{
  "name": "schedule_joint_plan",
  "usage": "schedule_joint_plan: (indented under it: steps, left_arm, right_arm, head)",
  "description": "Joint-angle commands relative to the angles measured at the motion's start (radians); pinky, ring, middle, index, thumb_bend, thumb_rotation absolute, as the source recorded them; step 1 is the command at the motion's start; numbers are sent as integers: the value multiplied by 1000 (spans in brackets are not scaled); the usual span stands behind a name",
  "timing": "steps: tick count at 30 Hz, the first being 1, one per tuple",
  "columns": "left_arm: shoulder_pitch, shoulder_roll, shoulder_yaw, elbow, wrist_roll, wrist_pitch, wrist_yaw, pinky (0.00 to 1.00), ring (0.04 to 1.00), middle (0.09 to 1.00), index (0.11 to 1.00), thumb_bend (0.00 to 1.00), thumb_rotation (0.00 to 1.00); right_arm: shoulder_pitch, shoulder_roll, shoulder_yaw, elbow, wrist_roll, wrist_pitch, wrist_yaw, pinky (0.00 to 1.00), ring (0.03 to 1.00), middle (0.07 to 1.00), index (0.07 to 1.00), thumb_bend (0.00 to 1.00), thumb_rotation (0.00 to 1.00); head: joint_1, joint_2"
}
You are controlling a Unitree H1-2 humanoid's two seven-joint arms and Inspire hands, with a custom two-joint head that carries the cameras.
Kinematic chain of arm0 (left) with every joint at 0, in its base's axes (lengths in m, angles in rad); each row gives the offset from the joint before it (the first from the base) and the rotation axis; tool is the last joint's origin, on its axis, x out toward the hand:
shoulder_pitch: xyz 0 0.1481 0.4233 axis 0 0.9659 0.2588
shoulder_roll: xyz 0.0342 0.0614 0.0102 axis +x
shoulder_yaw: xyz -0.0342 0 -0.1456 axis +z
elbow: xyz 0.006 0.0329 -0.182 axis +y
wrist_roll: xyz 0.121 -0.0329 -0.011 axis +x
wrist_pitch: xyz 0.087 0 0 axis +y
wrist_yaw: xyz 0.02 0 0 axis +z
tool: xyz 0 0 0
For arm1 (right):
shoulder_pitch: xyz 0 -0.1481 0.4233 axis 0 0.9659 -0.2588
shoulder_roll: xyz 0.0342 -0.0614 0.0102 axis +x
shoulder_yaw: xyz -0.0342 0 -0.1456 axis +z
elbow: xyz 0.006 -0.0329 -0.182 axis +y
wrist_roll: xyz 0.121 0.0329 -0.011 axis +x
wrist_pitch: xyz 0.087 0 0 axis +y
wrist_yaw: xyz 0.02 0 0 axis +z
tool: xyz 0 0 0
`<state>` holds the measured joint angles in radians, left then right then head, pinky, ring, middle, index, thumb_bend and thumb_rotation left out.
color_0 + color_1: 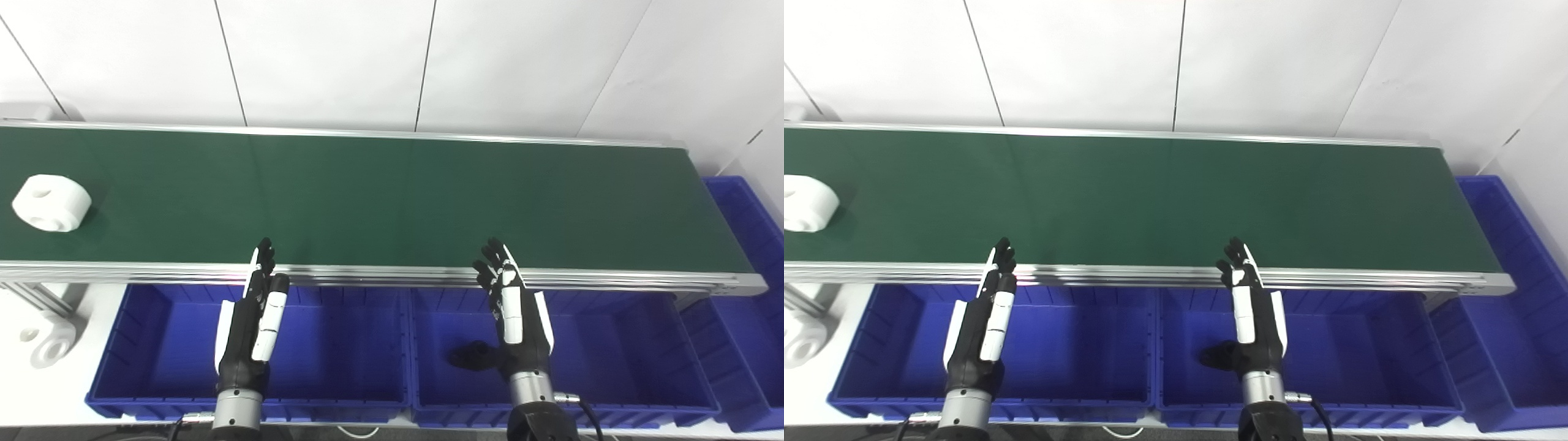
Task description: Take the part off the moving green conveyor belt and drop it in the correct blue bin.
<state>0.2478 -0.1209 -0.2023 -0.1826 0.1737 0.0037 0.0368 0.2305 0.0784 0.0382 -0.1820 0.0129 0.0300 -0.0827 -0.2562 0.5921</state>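
A white round part (pixel 51 203) with holes in it lies on the green conveyor belt (pixel 380 202) at its far left; it also shows at the left edge of the right eye view (pixel 805 203). My left hand (pixel 252 318) is open and empty, fingers straight, over the left blue bin (pixel 153 343) with its fingertips at the belt's near rail. My right hand (pixel 514 312) is open and empty over the middle blue bin (pixel 625 349), its fingertips also at the rail. Both hands are far to the right of the part.
A third blue bin (pixel 747 294) stands past the belt's right end. Another white part (pixel 46 343) lies on the white surface left of the bins, below the belt's aluminium frame (pixel 37 294). A white panelled wall rises behind the belt.
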Motion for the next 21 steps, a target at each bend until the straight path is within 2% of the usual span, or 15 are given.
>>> schedule_joint_plan:
  steps: [1,10,21]
  left_arm:
    - [-14,-6,-1,-21,-5,-26,2,1000,1000,1000,1000,395,953]
    - [-16,-7,2,-29,-9,-13,0,1000,1000,1000,1000,404,956]
    - [-17,-4,2,-32,-8,-10,0,1000,1000,1000,1000,420,968]
  right_arm:
    - [-9,4,2,-29,-2,2,8,921,897,934,943,858,981]
    - [-9,5,0,-26,6,3,10,923,898,935,941,864,976]
    - [-10,-4,11,-21,-35,-6,7,903,893,933,946,872,1000]
  head:
    - [4,-2]
    - [0,-8]
    - [2,-10]
